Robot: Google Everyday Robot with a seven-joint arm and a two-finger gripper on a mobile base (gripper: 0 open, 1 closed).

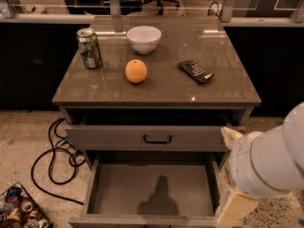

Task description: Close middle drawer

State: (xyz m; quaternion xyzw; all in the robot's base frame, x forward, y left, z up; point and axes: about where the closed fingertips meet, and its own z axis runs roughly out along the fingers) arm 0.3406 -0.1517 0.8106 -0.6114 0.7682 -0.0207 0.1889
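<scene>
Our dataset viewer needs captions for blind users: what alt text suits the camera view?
The grey middle drawer stands pulled out, its inside bare, with the robot's tool by its right front corner. On the countertop above sit a can, white bowl, orange and dark packet.

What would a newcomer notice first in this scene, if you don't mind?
The middle drawer gapes wide open and bare at the bottom, with the robot's claw beside its right front corner. On the cabinet top sit an orange, a white bowl and a green can.
</scene>
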